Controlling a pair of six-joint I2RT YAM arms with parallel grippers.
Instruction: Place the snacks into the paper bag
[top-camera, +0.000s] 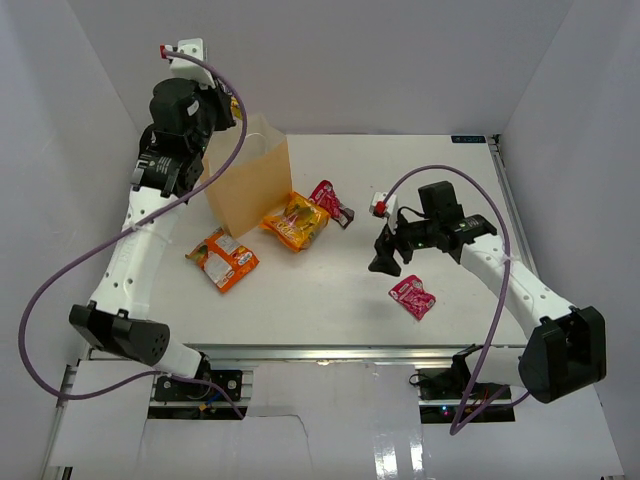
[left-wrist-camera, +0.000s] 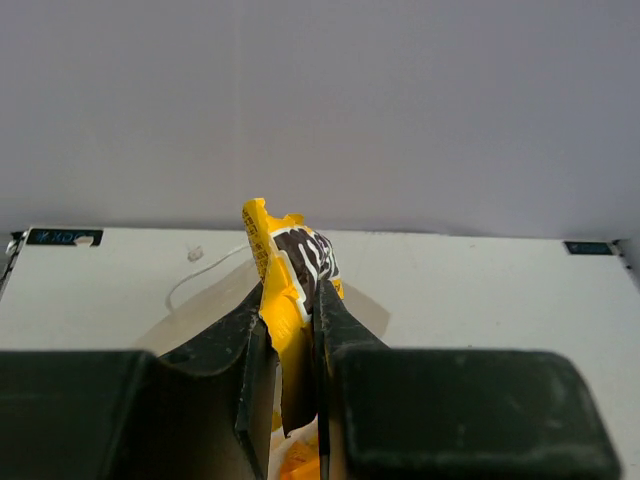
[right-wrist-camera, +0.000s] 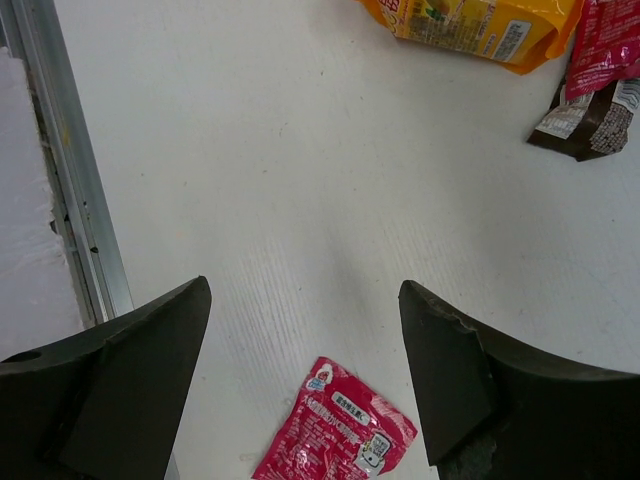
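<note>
Left hand (left-wrist-camera: 297, 330) is clamped on the yellow packet (left-wrist-camera: 285, 270), pinching it upright between its fingers. In the overhead view it sits at the upper left of the frame, right around the top of the paper bag (top-camera: 250, 185). So that one looks about ready to go in, but it isn't dropped yet.

Right hand (right-wrist-camera: 303, 290) is spread wide with nothing in it, hanging over the counter (top-camera: 330, 290) in the middle right of the frame, with a red-pink packet (right-wrist-camera: 340, 425) lying just below it.

Progress-wise it looks like early days. Lying out on the counter:
- an orange packet (top-camera: 222, 258) at the bag's lower-left corner
- a second orange packet (top-camera: 296, 220) just right of the bag
- the other red-pink packet (top-camera: 326, 196) a bit further right, with a darker packet (right-wrist-camera: 590, 120) tucked against it
- the red-pink one under the right hand

That's five loose plus one in the grip. There's already an orange and yellow packet in the bag.
</note>
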